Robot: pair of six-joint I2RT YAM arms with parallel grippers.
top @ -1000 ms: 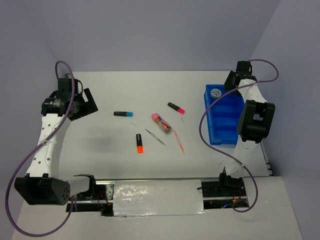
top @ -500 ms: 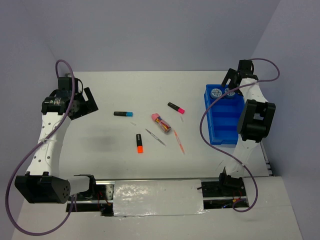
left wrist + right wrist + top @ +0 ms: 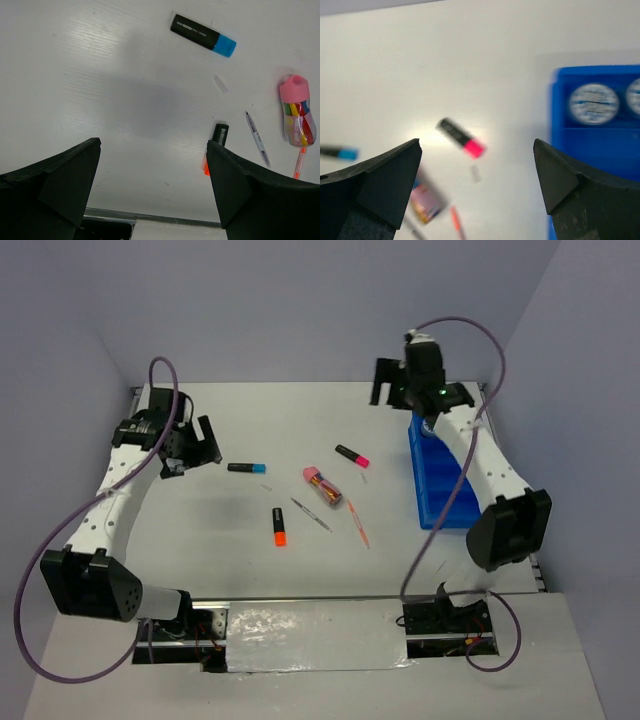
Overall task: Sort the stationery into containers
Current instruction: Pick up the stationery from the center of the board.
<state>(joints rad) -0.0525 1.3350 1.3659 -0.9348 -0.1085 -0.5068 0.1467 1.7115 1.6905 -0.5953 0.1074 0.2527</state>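
Observation:
A blue-ended marker, pink-ended marker, orange-ended marker, pink case, grey pen and pink pen lie loose mid-table. The blue tray stands at the right. Two patterned discs lie in its far compartment. My left gripper is open and empty, left of the blue-ended marker. My right gripper is open and empty, raised by the tray's far left corner, above the pink-ended marker.
A small pale scrap lies by the pink-ended marker. The right arm and its cable cross over the tray. The table's far edge meets the wall behind both grippers.
The right gripper rose and swung left from over the tray's far end, leaving a second disc there. The left gripper moved right, toward the blue-ended marker.

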